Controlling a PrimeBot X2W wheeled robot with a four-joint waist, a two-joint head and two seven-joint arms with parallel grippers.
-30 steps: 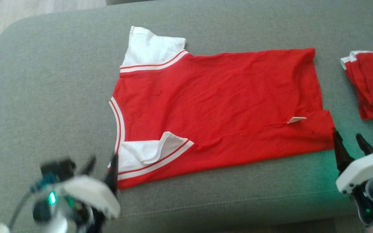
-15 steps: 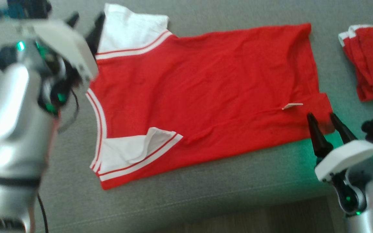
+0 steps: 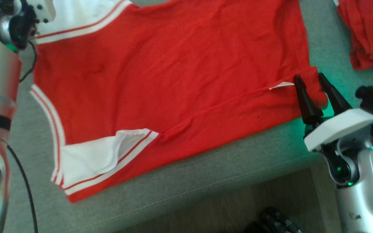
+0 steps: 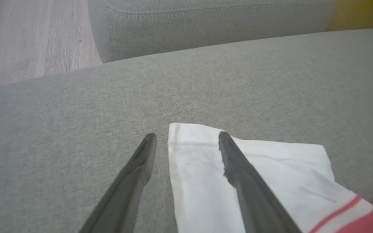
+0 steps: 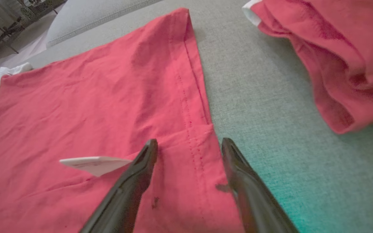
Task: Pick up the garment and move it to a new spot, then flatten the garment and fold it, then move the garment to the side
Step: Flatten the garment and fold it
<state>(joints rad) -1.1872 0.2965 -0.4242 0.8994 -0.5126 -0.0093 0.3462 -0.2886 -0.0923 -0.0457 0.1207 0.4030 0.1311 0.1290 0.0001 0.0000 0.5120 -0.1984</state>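
One white tag [image 5: 94, 164], unreadable | right gripper [image 5: 189, 141] spread at garment [image 5: 92, 97] hem

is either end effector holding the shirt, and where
Nothing is held: the left end effector is open over the white sleeve, the right end effector open over the shirt's hem corner.

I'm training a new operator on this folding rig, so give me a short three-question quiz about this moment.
1. True or false: the right end effector is shut on the red shirt's hem.
2. The left end effector straddles the edge of: A) the white sleeve, B) the collar, C) the label.
3. What lies on the grey cushion beyond the shirt's hem?
Key: 1 false, it is open; 2 A; 3 a pile of red garments.
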